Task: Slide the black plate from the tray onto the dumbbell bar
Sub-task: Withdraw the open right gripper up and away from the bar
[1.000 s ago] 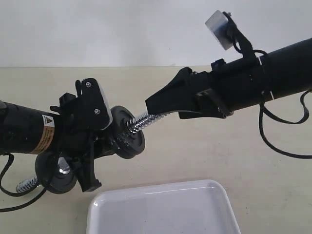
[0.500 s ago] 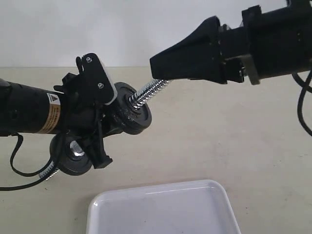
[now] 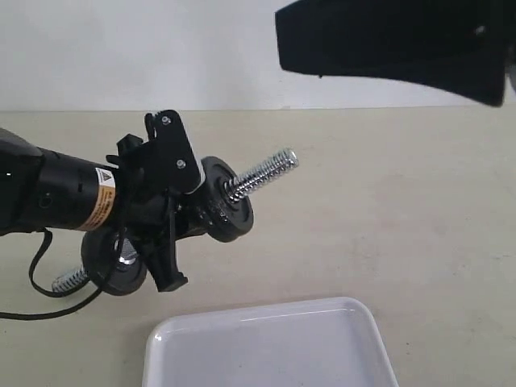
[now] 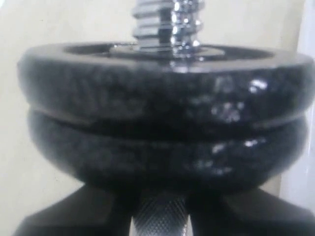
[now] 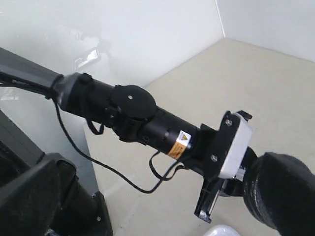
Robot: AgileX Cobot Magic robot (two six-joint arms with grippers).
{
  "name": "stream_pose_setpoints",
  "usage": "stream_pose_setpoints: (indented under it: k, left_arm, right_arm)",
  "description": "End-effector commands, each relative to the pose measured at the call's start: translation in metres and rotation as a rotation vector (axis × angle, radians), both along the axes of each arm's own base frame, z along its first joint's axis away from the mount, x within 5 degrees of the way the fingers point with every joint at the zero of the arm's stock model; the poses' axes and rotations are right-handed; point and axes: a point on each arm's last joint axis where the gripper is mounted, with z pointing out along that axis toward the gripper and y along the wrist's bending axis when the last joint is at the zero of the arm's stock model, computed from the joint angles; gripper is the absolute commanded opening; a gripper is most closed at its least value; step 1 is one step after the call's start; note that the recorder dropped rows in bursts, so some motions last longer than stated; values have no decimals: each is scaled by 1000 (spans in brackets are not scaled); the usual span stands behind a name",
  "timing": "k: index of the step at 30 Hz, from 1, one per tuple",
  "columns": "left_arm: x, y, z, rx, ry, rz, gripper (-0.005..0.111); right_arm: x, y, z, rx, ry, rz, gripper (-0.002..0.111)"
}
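- The left gripper (image 3: 179, 228) is clenched on the knurled middle of the dumbbell bar (image 3: 262, 175) and holds it up off the table (image 3: 419, 234).
- The bar is tilted. Its long axis runs from a low end at the lower left of the exterior view to a free threaded end pointing up and to the right.
- The black plate (image 3: 230, 211) is already on the bar, over the raised end. It is the outer of two discs pressed face to face, just beyond the left gripper's fingers, and bare thread sticks out past it.
- The inner disc (image 4: 162, 152) touches it, and a third disc (image 3: 113, 264) sits near the bar's low end.
- The tray (image 3: 266, 347) lies on the table below the bar. No disc shows in the part of it that is in view.
- The right gripper (image 3: 302, 40) is spread wide with nothing between its jaws. It hangs high above and to the right of the threaded tip, well apart from the bar.
- The sliding looks done. Any further seating of the plate would likely fall to the free right arm, coming in along the bar's axis from the raised tip.
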Motion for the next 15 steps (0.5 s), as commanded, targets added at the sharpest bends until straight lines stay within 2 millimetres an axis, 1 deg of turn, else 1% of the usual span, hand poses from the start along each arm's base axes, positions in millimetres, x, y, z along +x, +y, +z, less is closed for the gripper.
stream_pose_setpoints:
  k: [1, 7, 10, 15]
  left_arm:
    - [10, -4, 21, -57, -51, 44, 4]
    - [23, -11, 15, -52, -43, 44, 4]
    - [29, -17, 14, -62, -35, 29, 4]
    - [37, -26, 5, -75, -4, -2, 4]
  right_arm:
    - [-13, -4, 9, 26, -2, 0, 105]
    - [-18, -2, 7, 9, 27, 63, 105]
    - [-19, -2, 6, 1, 26, 67, 105]
    - [-19, -2, 6, -4, 27, 74, 105]
